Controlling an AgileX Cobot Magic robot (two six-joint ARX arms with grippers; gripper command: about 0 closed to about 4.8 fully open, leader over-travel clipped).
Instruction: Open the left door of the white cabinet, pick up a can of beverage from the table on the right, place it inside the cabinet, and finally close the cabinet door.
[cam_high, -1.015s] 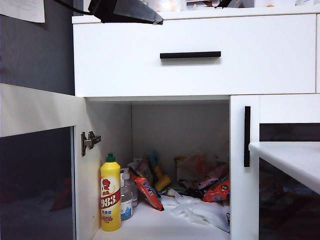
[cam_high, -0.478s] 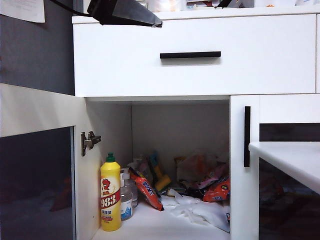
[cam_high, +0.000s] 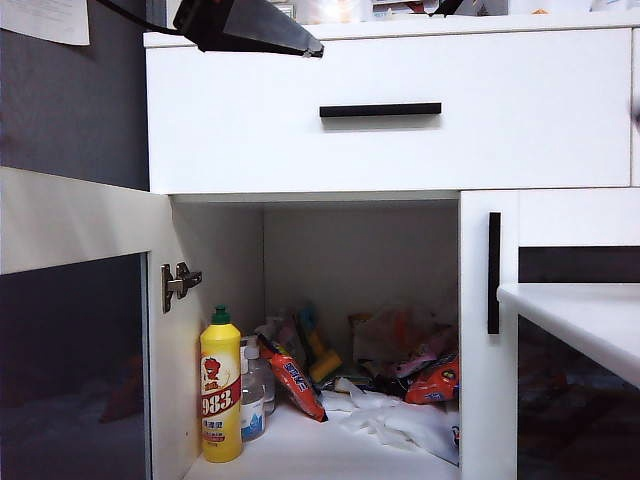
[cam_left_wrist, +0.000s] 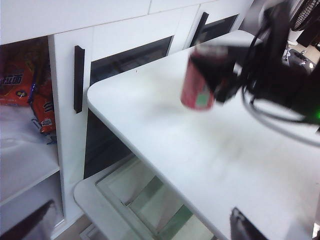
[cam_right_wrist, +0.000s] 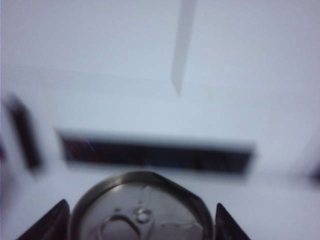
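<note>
The white cabinet (cam_high: 250, 120) has its left door (cam_high: 75, 330) swung wide open, and its dark glass pane faces me. In the left wrist view the red can of beverage (cam_left_wrist: 197, 85) hangs blurred over the white table (cam_left_wrist: 210, 155), with my right gripper (cam_left_wrist: 225, 70) shut on it from the side. The right wrist view shows the can's silver top (cam_right_wrist: 142, 212) between the two dark fingertips of my right gripper (cam_right_wrist: 140, 222). My left gripper (cam_left_wrist: 140, 227) stands open beside the table's corner, holding nothing. The table's edge (cam_high: 580, 305) shows at the right of the exterior view.
Inside the cabinet stand a yellow bottle (cam_high: 220, 390) and a clear bottle (cam_high: 255, 395), with red snack packets (cam_high: 435, 380) and white cloth (cam_high: 390, 420) behind. The right door's black handle (cam_high: 494, 272) is near the table. A black arm part (cam_high: 250, 25) hangs above the drawer.
</note>
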